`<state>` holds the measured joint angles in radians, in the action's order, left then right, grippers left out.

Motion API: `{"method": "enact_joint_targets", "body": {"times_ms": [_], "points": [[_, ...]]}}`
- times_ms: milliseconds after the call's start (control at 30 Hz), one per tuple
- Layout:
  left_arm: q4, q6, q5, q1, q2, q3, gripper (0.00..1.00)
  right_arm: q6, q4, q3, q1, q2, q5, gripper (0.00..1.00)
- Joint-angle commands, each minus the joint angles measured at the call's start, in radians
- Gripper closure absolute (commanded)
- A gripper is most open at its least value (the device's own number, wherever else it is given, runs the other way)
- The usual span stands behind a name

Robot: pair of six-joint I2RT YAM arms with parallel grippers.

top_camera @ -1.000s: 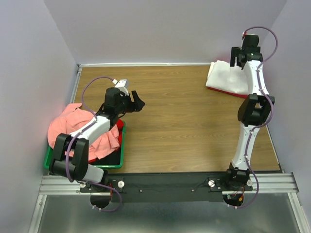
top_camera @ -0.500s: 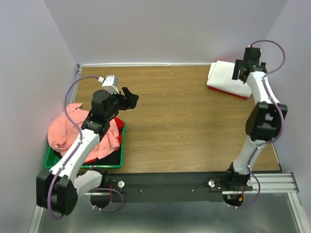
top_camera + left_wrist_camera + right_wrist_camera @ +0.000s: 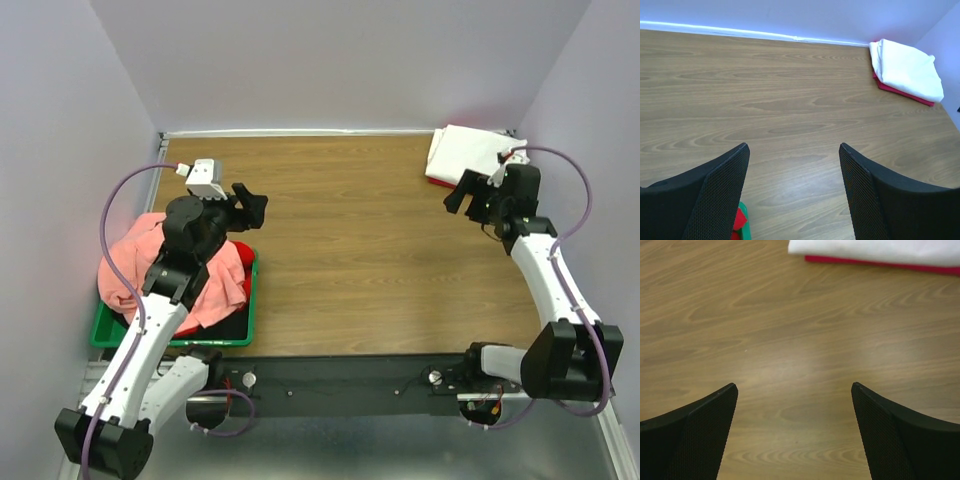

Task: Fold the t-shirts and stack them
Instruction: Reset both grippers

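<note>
The wooden table [image 3: 380, 260] is mostly bare through the middle of the overhead view, with work at 2 places on it.

At the left edge sits the green bin [image 3: 243, 333], heaped with the loose salmon-pink t-shirt [image 3: 130, 262]. A red t-shirt [image 3: 243, 250] peeks out at the bin's upper right corner. Neither is folded.

In the upper right corner lies the finished stack: the white t-shirt [image 3: 465, 150], folded, on top of the magenta-red t-shirt [image 3: 440, 182], which shows only as a thin edge beneath it.

A second ago the right arm reached over that stack. Now it has drawn back toward the lower right, and the right gripper [image 3: 458, 193] hangs over bare wood just beside the stack. Its jaws are spread wide, with nothing between them in its wrist view.

The left arm has unfolded from its crouch over the bin and swung a little left. The left gripper [image 3: 250, 207] sits above the bin's upper right corner, its jaws well apart and empty.

We read this as the white t-shirt being placed, so 2 of 4 are done. The next step is likely to pull the salmon-pink t-shirt from the bin. The heap is crumpled, so a pinch may drag the red one out with it.
</note>
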<state>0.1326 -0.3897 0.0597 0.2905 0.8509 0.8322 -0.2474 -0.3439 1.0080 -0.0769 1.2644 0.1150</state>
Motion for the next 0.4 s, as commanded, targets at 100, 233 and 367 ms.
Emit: {"method": "enact_joint_targets", "body": {"times_ms": [100,233,367], "points": [[0.03,0.029,-0.078,0.006,-0.046,-0.025,0.2,-0.059,0.079,-0.161,0.008,-0.105,0.187,0.0],[0.044,0.043,-0.078,0.006,-0.055,-0.033,0.2,-0.066,0.079,-0.166,0.008,-0.109,0.19,0.0],[0.055,0.051,-0.119,0.006,-0.084,-0.05,0.2,-0.066,0.082,-0.17,0.008,-0.099,0.195,0.0]]}}
